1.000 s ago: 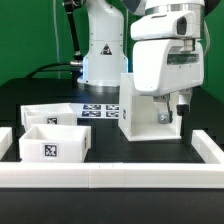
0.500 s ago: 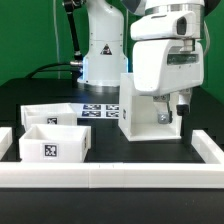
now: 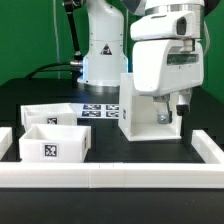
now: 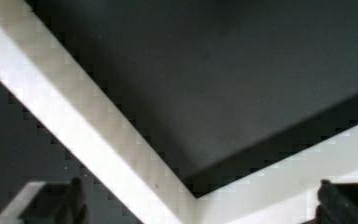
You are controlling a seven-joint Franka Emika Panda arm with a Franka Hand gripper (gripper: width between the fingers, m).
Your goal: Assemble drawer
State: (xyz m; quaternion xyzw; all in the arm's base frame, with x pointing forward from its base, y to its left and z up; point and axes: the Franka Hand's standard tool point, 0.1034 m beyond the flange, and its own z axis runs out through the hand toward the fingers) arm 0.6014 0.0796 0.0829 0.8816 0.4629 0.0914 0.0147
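In the exterior view the casing (image 3: 145, 122) stands upright on the black table (image 3: 100, 150). The gripper (image 3: 168, 108) hangs straight down over its top, on the side away from the trays, and both fingers show below the big white wrist housing. From here I can tell that the jaws stand open. The two trays lie well apart from the casing, toward the exterior view's left: the far tray (image 3: 50, 113) and the near tray (image 3: 52, 148) sit just beside each other, open side up. The marker board (image 3: 97, 111) lies flat between the far tray and the casing. The border rail (image 3: 110, 176) runs along the table edge in front of the casing.

In the wrist view two white border rails meet at a corner, with black table inside. Both fingertips (image 4: 48, 200) show wide apart with the rails' corner between them, so the gripper (image 4: 197, 203) is spread and pinching nothing.

The casing looks like hollow moulded plastic, so it is probably light and stiff, with smooth faces that could slip. The thin upper wall looks like the sensible place to take hold. A pinch close to a corner might let the box swing or tip.
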